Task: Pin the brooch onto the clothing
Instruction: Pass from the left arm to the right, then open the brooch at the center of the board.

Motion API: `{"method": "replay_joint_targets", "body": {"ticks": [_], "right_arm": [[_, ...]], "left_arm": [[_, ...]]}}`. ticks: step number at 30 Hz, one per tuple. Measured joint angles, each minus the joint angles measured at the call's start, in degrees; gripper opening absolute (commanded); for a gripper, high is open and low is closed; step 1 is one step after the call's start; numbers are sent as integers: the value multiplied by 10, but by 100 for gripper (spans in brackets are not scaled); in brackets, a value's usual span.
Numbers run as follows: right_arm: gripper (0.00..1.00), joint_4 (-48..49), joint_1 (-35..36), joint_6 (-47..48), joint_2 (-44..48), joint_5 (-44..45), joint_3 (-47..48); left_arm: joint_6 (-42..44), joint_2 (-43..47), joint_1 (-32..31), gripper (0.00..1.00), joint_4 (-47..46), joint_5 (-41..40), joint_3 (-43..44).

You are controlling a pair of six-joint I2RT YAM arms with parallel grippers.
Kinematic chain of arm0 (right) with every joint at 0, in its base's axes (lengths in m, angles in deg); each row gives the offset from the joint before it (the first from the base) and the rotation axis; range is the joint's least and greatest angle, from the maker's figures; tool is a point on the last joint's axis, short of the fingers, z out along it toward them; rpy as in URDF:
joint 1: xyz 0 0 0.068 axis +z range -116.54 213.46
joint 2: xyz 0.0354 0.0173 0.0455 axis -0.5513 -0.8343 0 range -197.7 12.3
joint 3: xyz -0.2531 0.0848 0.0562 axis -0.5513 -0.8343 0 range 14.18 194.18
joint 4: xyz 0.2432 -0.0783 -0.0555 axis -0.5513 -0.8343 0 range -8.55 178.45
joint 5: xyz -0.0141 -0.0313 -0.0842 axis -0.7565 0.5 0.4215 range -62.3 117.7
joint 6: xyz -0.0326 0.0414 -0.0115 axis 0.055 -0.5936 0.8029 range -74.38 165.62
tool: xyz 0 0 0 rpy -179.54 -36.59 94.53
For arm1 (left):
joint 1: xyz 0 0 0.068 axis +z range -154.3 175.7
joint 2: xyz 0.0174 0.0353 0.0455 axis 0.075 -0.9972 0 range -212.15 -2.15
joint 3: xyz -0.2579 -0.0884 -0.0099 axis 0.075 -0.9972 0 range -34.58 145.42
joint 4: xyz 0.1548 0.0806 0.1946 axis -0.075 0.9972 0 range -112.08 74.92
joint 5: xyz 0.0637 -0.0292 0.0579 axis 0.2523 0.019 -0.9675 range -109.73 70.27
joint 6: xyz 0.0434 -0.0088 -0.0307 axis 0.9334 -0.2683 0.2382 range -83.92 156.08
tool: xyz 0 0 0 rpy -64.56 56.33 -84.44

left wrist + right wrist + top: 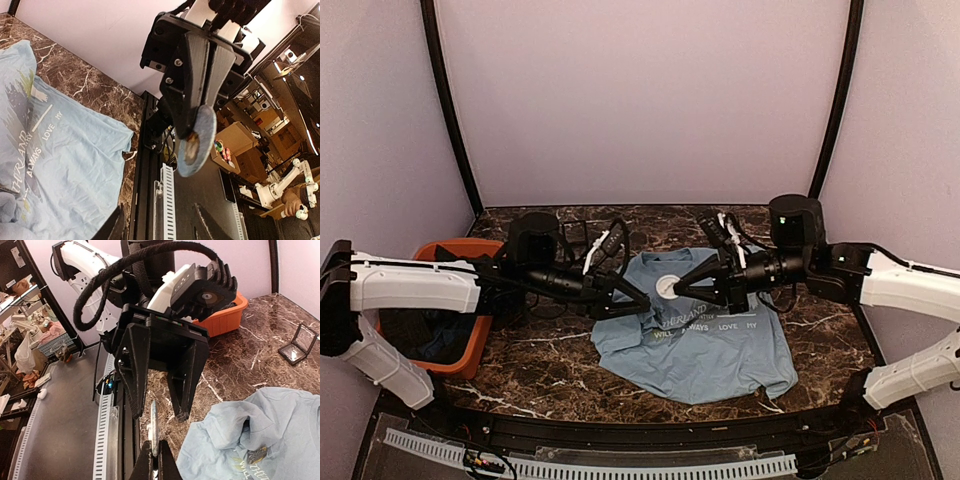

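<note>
The clothing [720, 345], a light blue T-shirt with white lettering, lies crumpled on the marble table, also seen in the left wrist view [60, 165] and right wrist view [280, 440]. Above its upper left part the brooch [668, 285], a round blue-grey disc with a small bronze centre [192, 146], hangs in the air. My right gripper [154, 443] is shut on its lower edge, where the brooch [154, 425] shows edge-on. My left gripper [158, 205] faces it, open, its fingers [137, 410] still short of the disc.
An orange basket [470, 248] with dark garments stands at the table's left. A small black-framed square case [296, 346] lies on the marble beyond the shirt. A white slotted strip [620, 465] runs along the near edge.
</note>
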Motion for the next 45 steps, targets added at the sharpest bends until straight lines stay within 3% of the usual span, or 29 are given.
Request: {"method": "replay_joint_targets", "body": {"ticks": [7, 14, 25, 32, 45], "right_arm": [[0, 29, 8, 4, 8, 66, -21], [0, 42, 27, 6, 13, 90, -28], [0, 45, 41, 13, 13, 125, -34], [0, 50, 46, 19, 13, 148, -44], [0, 55, 51, 19, 31, 180, -56]], "left_arm": [[-57, -14, 0, 48, -105, 1, -9], [-71, -33, -1, 47, -138, 1, -6], [-104, -60, -3, 35, -189, 3, -6], [-129, -67, -3, 20, -232, 3, -6], [-165, -98, -5, 22, -293, 4, -6]]}}
